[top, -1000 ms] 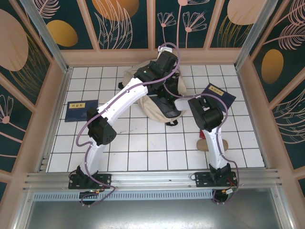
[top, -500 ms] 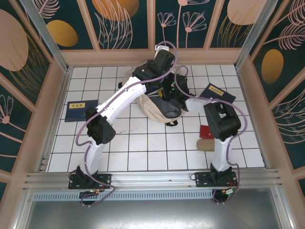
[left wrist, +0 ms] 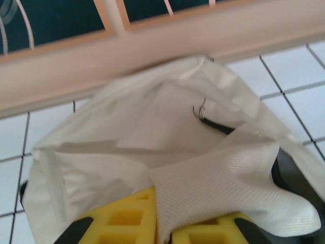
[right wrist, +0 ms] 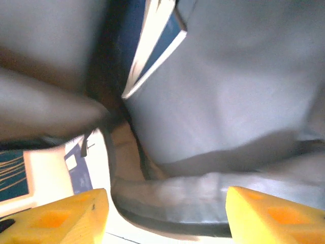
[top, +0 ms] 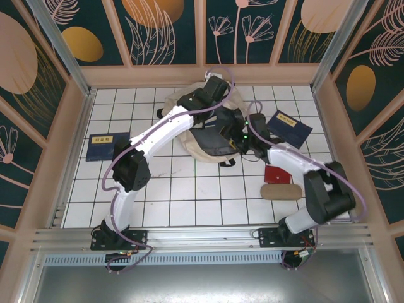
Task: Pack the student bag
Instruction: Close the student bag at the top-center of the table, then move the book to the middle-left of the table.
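Student bag (left wrist: 167,127) pinched in left jaws; facing spread right jaws.

One student bag (top: 192,146), beige and soft. Navy books come to three: the left book (top: 107,146) and the right book (top: 289,128), both flat on the one tiled surface (top: 189,202), and a third book (right wrist: 155,46), seen edge-on against dark lining from the right wrist camera. One small red flat item (top: 276,173). One tan oblong case (top: 281,192). Two arms, the left arm (top: 151,142) and the right arm (top: 293,165), each carrying one tool: the left tool (left wrist: 162,229) and the right tool (right wrist: 167,213), two tools in all
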Robot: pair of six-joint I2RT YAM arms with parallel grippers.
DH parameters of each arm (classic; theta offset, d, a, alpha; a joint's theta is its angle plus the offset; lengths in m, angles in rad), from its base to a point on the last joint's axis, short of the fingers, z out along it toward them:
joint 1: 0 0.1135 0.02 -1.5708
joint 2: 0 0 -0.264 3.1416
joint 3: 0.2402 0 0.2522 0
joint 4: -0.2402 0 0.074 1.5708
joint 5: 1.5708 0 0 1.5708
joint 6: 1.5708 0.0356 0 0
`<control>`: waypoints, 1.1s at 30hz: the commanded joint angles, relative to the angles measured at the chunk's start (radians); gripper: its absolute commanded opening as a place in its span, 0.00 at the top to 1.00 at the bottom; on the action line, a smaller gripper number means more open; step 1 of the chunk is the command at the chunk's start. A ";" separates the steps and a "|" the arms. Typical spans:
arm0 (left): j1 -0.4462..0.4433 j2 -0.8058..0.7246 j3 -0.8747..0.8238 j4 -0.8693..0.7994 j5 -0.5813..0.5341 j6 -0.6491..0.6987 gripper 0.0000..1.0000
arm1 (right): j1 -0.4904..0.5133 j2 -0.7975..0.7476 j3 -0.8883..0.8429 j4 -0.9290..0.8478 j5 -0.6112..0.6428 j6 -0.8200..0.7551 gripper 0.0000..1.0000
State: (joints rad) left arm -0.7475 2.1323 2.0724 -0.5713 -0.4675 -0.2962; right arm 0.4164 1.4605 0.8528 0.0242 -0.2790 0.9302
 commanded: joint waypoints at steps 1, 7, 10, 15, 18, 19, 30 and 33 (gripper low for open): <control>0.008 -0.107 -0.081 0.064 0.118 -0.018 0.68 | -0.062 -0.116 -0.038 -0.097 0.185 -0.108 0.36; 0.014 -0.291 -0.290 0.119 0.372 0.026 0.15 | -0.147 -0.173 -0.034 -0.172 0.290 -0.164 0.36; 0.021 -0.393 -0.398 0.133 0.344 0.034 0.04 | -0.152 -0.168 -0.004 -0.184 0.328 -0.197 0.36; 0.128 -0.522 -0.548 0.138 0.244 -0.028 0.01 | -0.154 -0.146 0.026 -0.149 0.302 -0.238 0.30; 0.252 -0.565 -0.643 0.170 0.236 -0.092 0.01 | -0.154 -0.114 0.053 -0.125 0.264 -0.254 0.25; 0.297 -0.574 -0.671 0.179 0.230 -0.112 0.01 | -0.153 -0.104 0.062 -0.118 0.256 -0.261 0.24; 0.676 -0.518 -0.874 0.268 0.189 -0.432 0.01 | -0.173 -0.063 0.122 -0.085 0.223 -0.344 0.13; 0.721 -0.446 -0.856 0.246 0.172 -0.458 0.02 | -0.183 -0.053 0.125 -0.087 0.203 -0.347 0.13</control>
State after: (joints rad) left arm -0.0521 1.6287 1.2053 -0.3374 -0.2699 -0.6769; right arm 0.2455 1.3914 0.9497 -0.0837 -0.0425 0.6151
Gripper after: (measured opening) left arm 0.982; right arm 0.867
